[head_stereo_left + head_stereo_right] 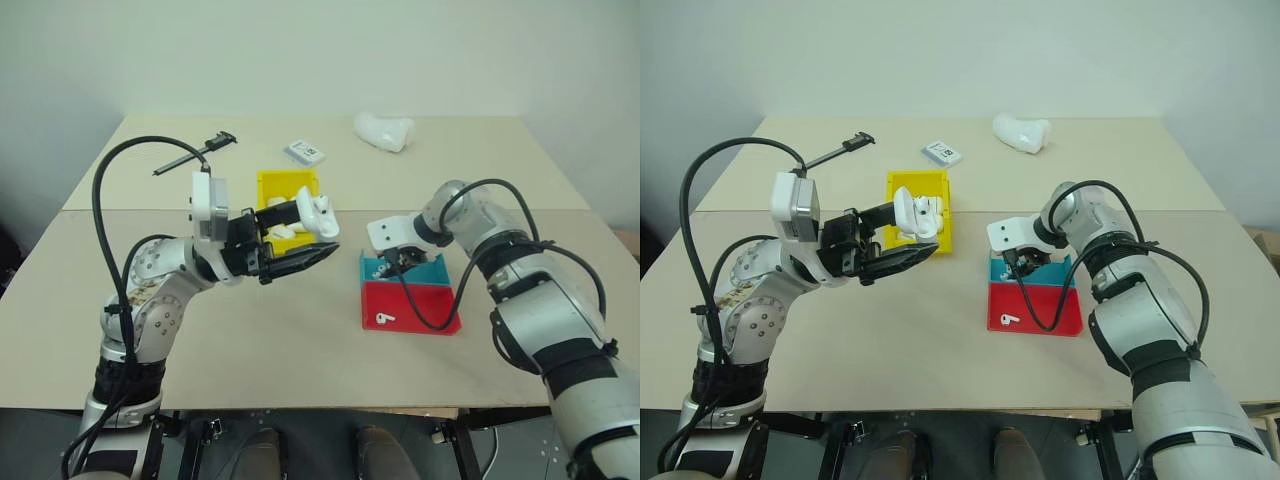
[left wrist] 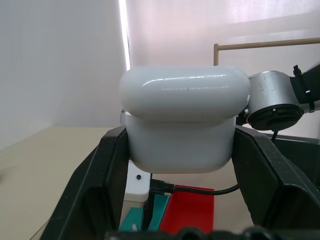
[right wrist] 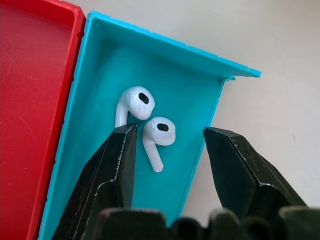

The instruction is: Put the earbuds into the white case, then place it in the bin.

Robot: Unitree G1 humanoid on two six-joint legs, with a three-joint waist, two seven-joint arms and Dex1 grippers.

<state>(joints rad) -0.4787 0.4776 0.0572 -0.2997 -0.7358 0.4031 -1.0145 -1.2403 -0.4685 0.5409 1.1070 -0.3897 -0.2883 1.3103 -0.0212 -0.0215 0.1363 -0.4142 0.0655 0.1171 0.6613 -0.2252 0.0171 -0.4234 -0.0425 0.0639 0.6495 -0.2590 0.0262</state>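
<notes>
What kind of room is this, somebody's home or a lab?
Probably a lab or test room rather than a home: plain white walls, a bare beige table, and sorting props on it, a yellow bin and small red tray and blue tray.

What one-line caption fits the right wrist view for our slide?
Open right gripper poised over two earbuds lying in the blue tray, beside the red tray.

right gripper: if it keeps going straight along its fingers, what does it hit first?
Most likely the earbuds lying in the blue tray. The right gripper points down into that tray, open, with one earbud between its fingers. Depth is unclear; one finger could catch the tray wall first.
</notes>
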